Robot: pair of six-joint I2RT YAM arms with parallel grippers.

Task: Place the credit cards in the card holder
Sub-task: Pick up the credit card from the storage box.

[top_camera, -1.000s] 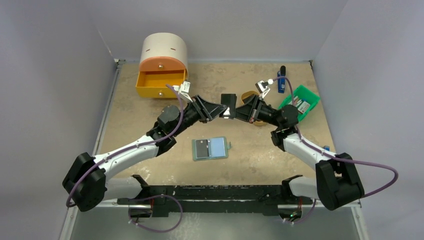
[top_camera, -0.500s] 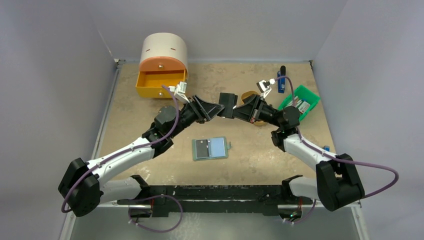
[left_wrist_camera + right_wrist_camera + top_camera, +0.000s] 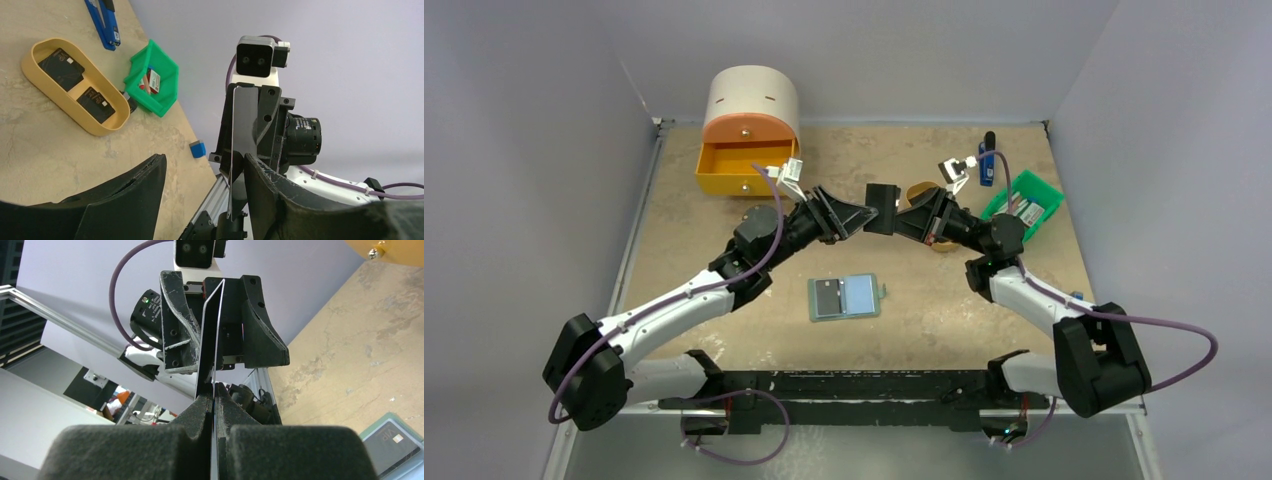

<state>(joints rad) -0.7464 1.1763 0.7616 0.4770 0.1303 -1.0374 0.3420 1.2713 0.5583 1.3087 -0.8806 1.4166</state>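
We see the right gripper [image 3: 214, 396] clamped on a black card [image 3: 212, 335] in mid-air, the left gripper [image 3: 204, 158] spread open either side of it; the holder [image 3: 845, 297] lies open on the table [image 3: 984, 320].

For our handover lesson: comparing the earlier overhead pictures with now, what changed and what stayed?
The left gripper opened its jaws, letting go of the credit card, and stayed about where it was. The right gripper stays shut on the card. The card holder lies open, unmoved.

The card holder [image 3: 406, 467] is cropped (right wrist view).
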